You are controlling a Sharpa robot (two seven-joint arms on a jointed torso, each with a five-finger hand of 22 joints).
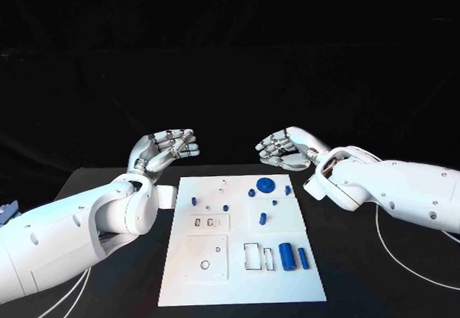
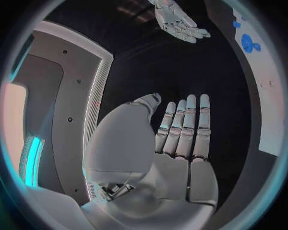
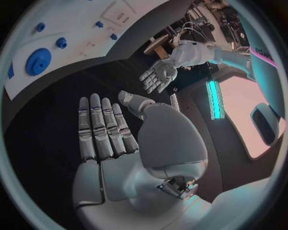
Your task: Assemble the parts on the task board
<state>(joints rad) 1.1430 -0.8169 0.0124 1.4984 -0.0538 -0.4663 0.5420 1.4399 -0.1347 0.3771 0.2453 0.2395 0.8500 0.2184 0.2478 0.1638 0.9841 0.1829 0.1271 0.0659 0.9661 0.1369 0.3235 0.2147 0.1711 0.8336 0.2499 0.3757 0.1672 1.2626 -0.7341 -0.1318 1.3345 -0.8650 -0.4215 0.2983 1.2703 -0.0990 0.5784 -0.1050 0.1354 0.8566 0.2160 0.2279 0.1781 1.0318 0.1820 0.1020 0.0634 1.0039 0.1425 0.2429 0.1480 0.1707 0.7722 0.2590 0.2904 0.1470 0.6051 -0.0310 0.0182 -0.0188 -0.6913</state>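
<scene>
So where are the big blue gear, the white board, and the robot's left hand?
blue gear [image 1: 264, 184]: head view, on the middle of its disc.
task board [image 1: 242, 287]: head view, on a bare part near its front edge.
left hand [image 1: 168, 148]: head view, on the middle of the hand.

My right hand lies flat, fingers straight and together, holding nothing, above the dark surface. Beyond: task board with blue gear; my left hand spread.

Two glossy white arms with small dark screw holes, silver segmented left hand and right hand, thin white cables trailing beneath
</scene>
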